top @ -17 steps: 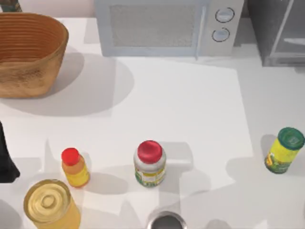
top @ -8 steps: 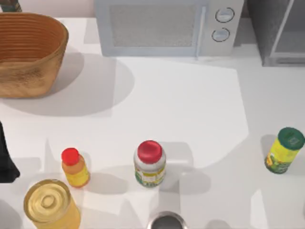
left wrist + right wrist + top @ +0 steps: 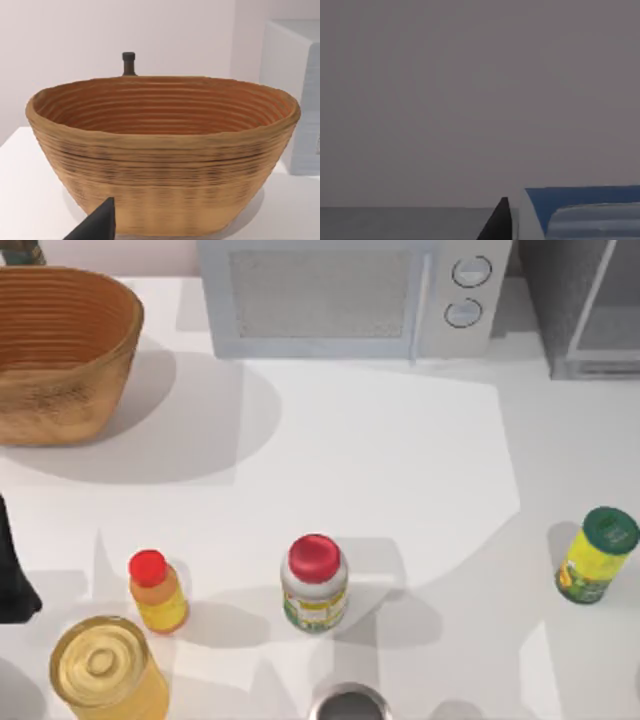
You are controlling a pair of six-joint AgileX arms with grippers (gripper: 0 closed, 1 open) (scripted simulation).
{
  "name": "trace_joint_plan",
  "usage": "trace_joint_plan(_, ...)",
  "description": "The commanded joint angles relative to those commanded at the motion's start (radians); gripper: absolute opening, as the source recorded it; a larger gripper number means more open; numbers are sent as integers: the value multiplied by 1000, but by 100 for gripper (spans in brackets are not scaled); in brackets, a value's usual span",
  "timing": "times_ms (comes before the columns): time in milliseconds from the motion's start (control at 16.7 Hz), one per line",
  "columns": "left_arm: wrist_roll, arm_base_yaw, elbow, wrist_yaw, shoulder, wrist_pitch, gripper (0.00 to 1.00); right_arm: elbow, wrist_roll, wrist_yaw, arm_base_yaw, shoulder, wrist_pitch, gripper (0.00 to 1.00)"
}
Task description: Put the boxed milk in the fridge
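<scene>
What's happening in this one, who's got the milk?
The right gripper is the one at work: its wrist view shows it right beside the boxed milk, blue top up, before a plain grey surface. Whether it actually grips the carton cannot be told. The fridge stands at the table's back right corner. The left arm sits parked at the table's left edge, its camera facing the basket. The red-capped jar stands on the table untouched.
</scene>
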State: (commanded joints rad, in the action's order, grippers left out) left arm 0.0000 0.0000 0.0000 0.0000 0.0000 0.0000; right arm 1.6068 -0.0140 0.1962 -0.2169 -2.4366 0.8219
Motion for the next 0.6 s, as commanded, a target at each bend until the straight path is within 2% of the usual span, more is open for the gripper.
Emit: trace_joint_plan(600,0,0,0,0,0,0,100,0,0,0,0,0,0,83)
